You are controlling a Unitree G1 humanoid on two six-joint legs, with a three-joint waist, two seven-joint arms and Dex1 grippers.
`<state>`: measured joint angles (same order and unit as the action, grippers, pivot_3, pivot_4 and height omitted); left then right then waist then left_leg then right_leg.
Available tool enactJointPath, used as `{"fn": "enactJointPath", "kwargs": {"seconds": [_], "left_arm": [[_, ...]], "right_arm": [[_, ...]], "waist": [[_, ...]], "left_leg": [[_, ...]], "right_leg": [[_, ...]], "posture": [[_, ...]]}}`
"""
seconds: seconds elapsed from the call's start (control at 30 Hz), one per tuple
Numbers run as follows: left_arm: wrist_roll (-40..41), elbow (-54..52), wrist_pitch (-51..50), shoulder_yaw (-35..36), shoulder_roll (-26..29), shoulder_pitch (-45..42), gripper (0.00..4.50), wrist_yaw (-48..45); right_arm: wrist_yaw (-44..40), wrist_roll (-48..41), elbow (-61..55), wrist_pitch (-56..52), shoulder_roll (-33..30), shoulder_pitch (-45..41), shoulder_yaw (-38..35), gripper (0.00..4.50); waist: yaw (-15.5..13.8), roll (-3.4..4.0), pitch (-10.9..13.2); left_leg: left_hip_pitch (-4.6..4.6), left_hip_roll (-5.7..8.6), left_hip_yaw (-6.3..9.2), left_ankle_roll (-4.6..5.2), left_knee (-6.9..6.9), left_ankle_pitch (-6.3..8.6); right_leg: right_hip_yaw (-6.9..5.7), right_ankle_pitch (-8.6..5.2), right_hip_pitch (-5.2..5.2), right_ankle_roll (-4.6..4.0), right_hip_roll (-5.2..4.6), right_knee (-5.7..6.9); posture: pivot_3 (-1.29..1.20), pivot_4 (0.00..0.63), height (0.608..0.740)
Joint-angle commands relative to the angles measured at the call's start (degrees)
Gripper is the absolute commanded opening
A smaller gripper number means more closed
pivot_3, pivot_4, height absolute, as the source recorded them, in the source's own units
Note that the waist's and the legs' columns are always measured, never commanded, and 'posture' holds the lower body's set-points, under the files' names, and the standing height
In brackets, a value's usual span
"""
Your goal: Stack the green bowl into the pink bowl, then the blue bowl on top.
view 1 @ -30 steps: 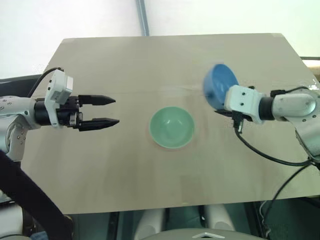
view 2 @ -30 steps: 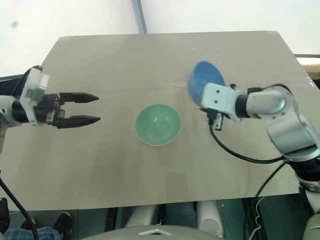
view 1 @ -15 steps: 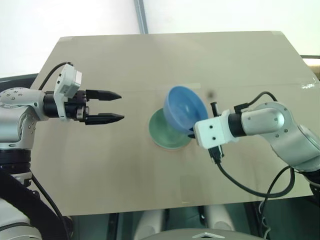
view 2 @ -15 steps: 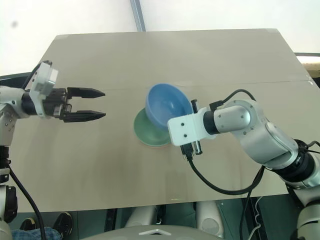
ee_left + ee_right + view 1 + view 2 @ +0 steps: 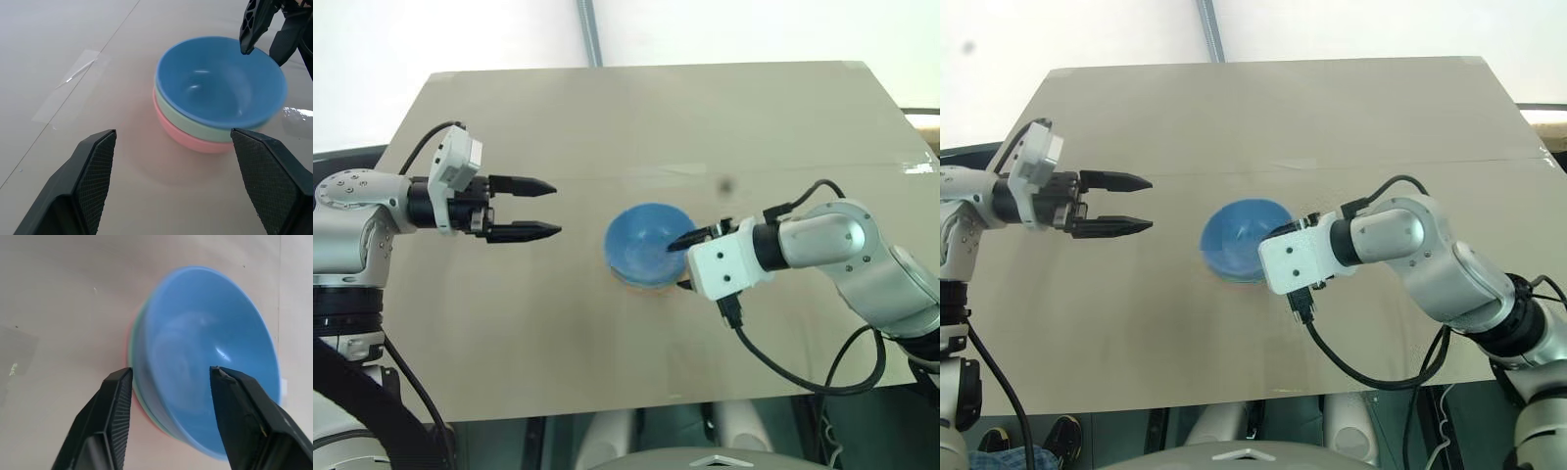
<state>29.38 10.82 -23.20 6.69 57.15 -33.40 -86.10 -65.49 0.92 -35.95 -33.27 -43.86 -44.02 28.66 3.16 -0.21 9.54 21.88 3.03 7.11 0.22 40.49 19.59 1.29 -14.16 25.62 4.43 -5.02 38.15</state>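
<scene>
Though plain — blue bowl (image 5: 221,83) topmost

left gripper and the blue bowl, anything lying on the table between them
Nothing: in the left eye view bare table runs from the open left gripper to the blue bowl. A clear tape strip lies off to the side.

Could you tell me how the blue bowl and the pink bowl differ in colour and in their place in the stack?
The blue bowl is bright sky blue; the pink bowl is salmon pink. The blue bowl sits on top with its whole inside open to view; the pink bowl is at the bottom on the table, only an outer band showing under the green bowl. Both are plain, round, upright and look alike in size.
</scene>
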Motion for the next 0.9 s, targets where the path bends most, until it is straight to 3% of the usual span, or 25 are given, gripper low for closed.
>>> {"fn": "enactJointPath", "kwargs": {"seconds": [0.03, 0.23, 0.47, 0.63, 0.9], "left_arm": [[0.25, -0.79, 0.69, 1.35, 0.81, -0.61, 3.95, -0.43], [1.02, -2.39, -0.04, 3.94, 1.52, 2.62, 3.95, 1.42], [2.02, -3.91, -1.76, 7.48, 2.54, 6.30, 3.95, 2.99], [3.41, -5.93, -3.48, 10.17, 3.35, 9.79, 3.95, 3.82], [5.33, -9.30, -5.60, 13.39, 3.51, 15.08, 3.95, 5.30]], "right_arm": [[0.53, -6.41, 0.44, -5.41, 1.06, -0.96, -9.09, 2.72], [-1.12, -22.08, 5.62, -8.98, -1.11, 10.27, -31.92, 2.72], [-8.12, -33.06, 13.15, -8.60, -7.68, 26.30, -50.38, 2.72], [-10.63, -32.72, 22.68, -0.32, -9.25, 33.09, -57.25, 2.72], [-10.81, -33.86, 27.54, 4.66, -11.17, 35.81, -59.83, 2.72]], "waist": [[0.13, 0.00, 0.00], [-0.04, -0.04, -0.02], [-0.10, -0.03, -0.02], [-0.15, -0.03, -0.01], [-0.62, -0.01, -0.01]], "left_leg": [[0.00, 0.00, 0.00, 0.00, 0.01, 0.00], [0.00, 0.02, 0.08, 0.00, 0.03, 0.00], [-0.07, 0.03, -0.05, 0.01, 0.08, 0.00], [-0.18, 0.03, -0.29, 0.02, 0.39, 0.01], [-0.45, -0.13, -0.45, 0.02, 0.52, 0.01]], "right_leg": [[0.00, 0.00, 0.00, 0.00, 0.00, 0.01], [-0.07, 0.00, -0.07, 0.00, -0.04, 0.01], [-0.01, 0.00, -0.07, 0.00, -0.05, 0.18], [0.25, 0.00, -0.05, 0.00, -0.03, 0.65], [0.41, 0.03, -0.21, -0.03, 0.06, 0.86]], "posture": [[0.00, 0.150, 0.740], [0.00, 0.150, 0.740], [0.00, 0.150, 0.740], [0.00, 0.150, 0.740], [0.00, 0.150, 0.740]]}}
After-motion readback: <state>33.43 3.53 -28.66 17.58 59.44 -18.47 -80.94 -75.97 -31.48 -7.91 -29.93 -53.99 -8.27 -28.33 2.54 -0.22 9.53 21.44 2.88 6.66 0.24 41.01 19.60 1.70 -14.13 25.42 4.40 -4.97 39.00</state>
